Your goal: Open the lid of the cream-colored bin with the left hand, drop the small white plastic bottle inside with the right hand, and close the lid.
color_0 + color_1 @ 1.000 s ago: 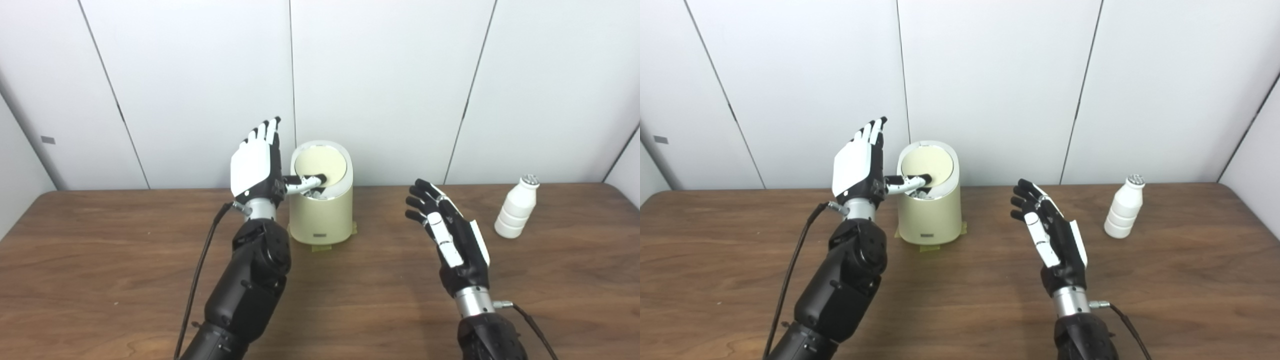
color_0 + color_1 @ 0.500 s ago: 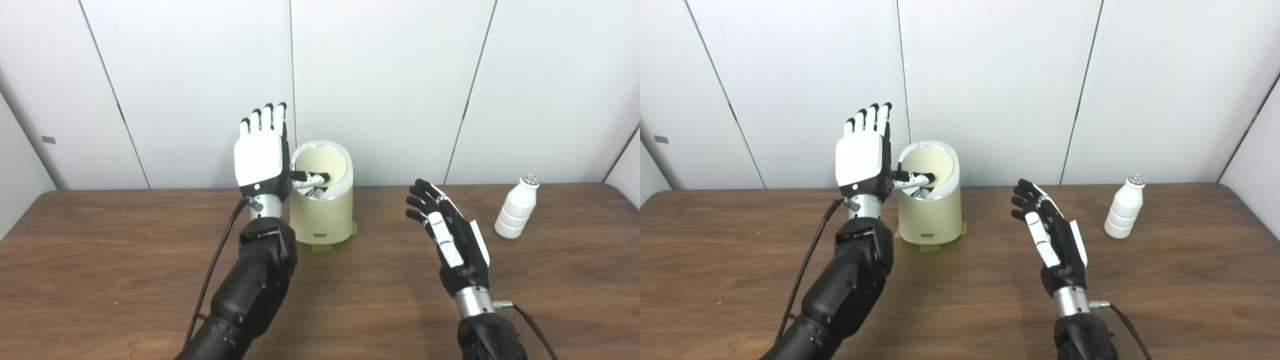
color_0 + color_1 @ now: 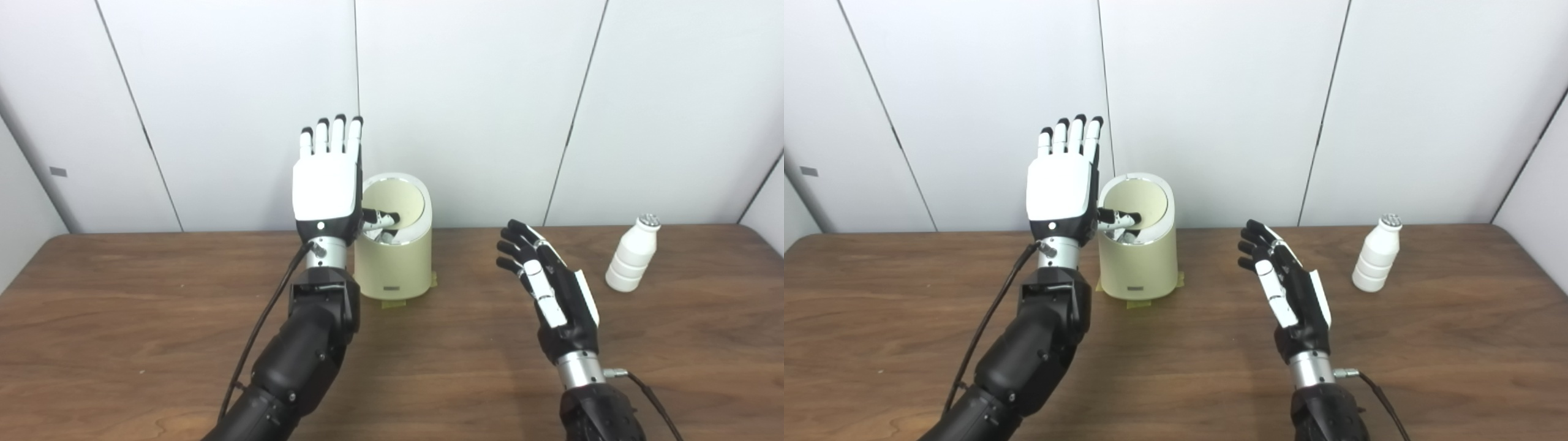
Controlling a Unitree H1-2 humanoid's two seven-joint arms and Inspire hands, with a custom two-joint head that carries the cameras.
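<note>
Bright even overhead light; soft shadows under right hand on glossy brown wooden table; sharp focus throughout.

Bottle far R of bin, prob. upright.

Bare lab-like test bay: plain white wall panels, wooden table.

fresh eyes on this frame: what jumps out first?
The raised left hand, fingers straight up beside the cream-colored bin at the back of the table, with its thumb reaching over the bin's rim onto the tilted lid. Next, the open right hand hovering mid-table, holding nothing. Last, the small white bottle standing upright, untouched, at the far right.
</note>
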